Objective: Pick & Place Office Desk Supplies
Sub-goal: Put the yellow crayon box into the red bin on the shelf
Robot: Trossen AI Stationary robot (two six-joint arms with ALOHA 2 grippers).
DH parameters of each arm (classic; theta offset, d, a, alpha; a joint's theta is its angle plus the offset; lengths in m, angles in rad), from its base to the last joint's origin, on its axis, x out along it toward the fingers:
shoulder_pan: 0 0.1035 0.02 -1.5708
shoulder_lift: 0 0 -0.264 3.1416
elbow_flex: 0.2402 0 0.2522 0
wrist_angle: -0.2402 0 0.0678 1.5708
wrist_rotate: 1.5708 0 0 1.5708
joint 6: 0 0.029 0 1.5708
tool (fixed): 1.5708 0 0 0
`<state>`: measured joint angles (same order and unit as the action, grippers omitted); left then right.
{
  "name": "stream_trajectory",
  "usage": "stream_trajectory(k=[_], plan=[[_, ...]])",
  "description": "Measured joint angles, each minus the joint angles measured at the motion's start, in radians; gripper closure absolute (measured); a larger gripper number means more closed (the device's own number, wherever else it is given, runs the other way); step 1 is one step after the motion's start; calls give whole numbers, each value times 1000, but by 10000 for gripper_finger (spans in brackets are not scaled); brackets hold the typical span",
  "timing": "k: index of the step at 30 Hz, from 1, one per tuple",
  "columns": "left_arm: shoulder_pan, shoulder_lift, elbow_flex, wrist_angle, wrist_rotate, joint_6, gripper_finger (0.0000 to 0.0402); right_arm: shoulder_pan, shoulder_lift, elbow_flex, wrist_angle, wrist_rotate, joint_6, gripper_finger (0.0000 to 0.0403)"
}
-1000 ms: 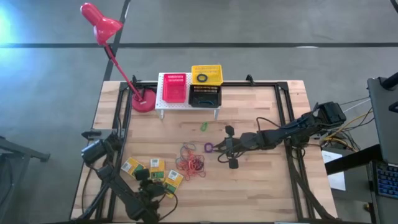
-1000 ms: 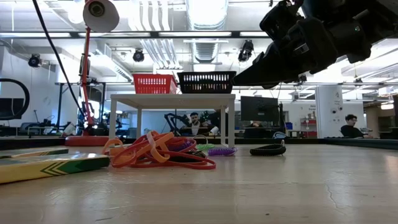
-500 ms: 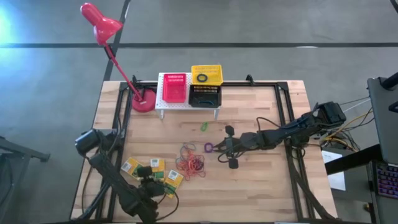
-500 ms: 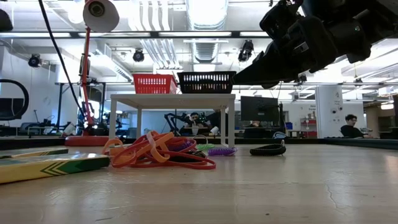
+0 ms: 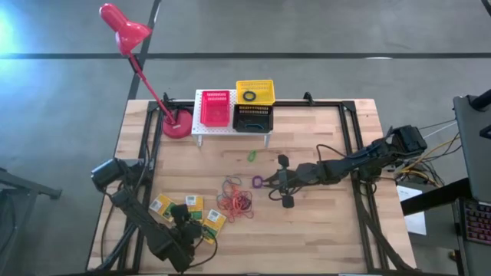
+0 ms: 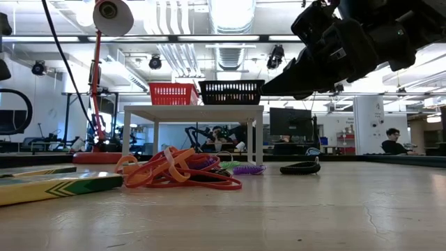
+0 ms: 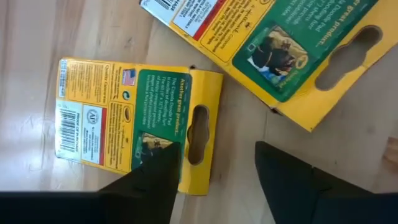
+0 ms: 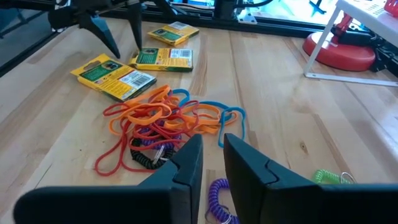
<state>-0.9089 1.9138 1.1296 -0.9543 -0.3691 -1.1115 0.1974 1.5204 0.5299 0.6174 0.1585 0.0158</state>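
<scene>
High view: three flat yellow-and-green boxes [image 5: 189, 210] are seen lying in a row near the counter's [image 5: 322, 230] front left, their long axes at differing slants; in the left wrist view two of them are shown, with hang-hole ends both turned toward the right. The left gripper [image 5: 186, 227] is held just over this row with its jaws spread apart, one finger [image 7: 155, 177] overlapping a box edge. A tangle of orange-red rubber bands [image 5: 236, 202] is placed mid-counter, beside a purple coiled ring [image 5: 257, 182] and a small green coil [image 5: 251, 156]. The right gripper [image 5: 279, 182] is stretched along the counter next to the purple ring, jaws narrowly parted and empty. Three baskets are counted on the white rack [image 5: 201, 129] at the rear: red [image 5: 215, 109], yellow [image 5: 255, 91] containing one dark ring, and black [image 5: 252, 118]. A red desk lamp [image 5: 123, 27] is stood beside the rack.
</scene>
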Motion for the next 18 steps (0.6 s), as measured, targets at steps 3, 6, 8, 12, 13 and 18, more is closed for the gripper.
stream_trajectory(k=[3,6,8,12,13,18], plan=[[0,1,-2,-10,-28,13,207,0,0,0,0,0,0,344],[0,2,-11,-14,-53,29,221,0,0,0,0,0,2,341],[0,3,-18,-15,-65,38,229,0,0,0,0,0,3,340],[1,4,-25,-15,-88,38,240,0,0,0,1,0,1,340],[1,4,-26,-15,-92,37,242,0,0,0,1,0,1,341],[3,10,-28,-21,-142,15,256,0,0,0,1,0,0,344]])
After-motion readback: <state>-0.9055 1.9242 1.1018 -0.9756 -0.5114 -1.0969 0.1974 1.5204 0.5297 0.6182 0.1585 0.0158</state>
